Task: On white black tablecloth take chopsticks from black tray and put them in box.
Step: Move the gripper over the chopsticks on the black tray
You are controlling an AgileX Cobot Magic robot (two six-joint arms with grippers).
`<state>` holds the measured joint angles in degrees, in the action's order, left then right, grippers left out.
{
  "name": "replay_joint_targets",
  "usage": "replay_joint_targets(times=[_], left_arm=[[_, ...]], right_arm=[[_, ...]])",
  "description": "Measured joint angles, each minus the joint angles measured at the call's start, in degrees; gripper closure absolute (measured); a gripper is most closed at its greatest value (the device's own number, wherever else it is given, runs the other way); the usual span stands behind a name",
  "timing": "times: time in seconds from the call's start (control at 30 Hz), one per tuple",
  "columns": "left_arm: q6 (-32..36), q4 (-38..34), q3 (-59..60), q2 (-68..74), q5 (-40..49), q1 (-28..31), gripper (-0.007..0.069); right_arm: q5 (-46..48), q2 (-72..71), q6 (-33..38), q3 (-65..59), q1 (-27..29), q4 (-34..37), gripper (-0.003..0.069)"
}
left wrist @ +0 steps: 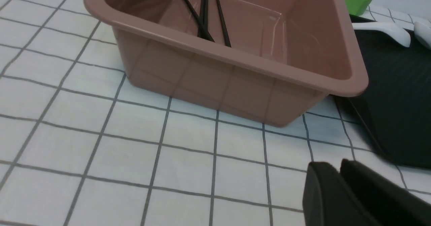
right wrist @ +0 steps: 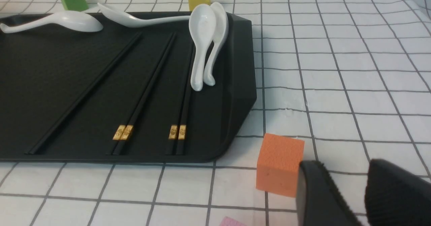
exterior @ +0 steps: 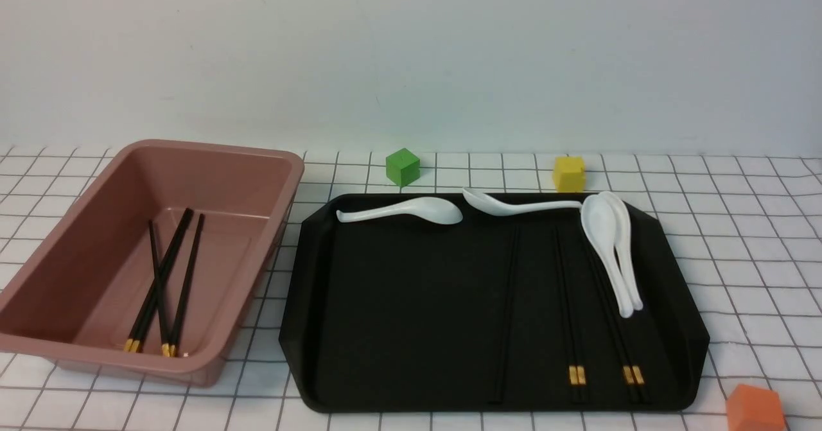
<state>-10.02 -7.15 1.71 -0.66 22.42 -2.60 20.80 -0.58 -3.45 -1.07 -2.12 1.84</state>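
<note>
The all-black chopsticks (exterior: pixel 507 309) lie side by side on the black tray (exterior: pixel 398 302), left of two gold-banded pairs (exterior: pixel 576 328). They also show in the right wrist view (right wrist: pixel 84 94). The pink box (exterior: pixel 212 151) stands left of the tray on the grid tablecloth (exterior: pixel 738 225) and holds gold-banded chopsticks (exterior: pixel 160 283). Neither gripper shows in the front view. My left gripper (left wrist: pixel 336 167) is shut and empty, over the cloth near the box's corner (left wrist: pixel 235 56). My right gripper (right wrist: pixel 346 167) is open and empty, over the cloth beside an orange cube (right wrist: pixel 279 163), off the tray's near right corner.
Several white spoons (exterior: pixel 411 211) lie along the tray's far edge and right side (exterior: pixel 610 245). A green cube (exterior: pixel 402 166) and a yellow cube (exterior: pixel 569 173) stand behind the tray. The orange cube (exterior: pixel 754 408) sits at the front right. A pink scrap (right wrist: pixel 230 222) lies near it.
</note>
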Motion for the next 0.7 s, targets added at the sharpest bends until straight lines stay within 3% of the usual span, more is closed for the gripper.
replay_joint_targets(times=[0.7], left_arm=[[0.0,0.0,0.0,0.0,0.0,0.0,0.0534]], right_arm=[[0.0,0.0,0.0,0.0,0.0,0.0,0.0419]])
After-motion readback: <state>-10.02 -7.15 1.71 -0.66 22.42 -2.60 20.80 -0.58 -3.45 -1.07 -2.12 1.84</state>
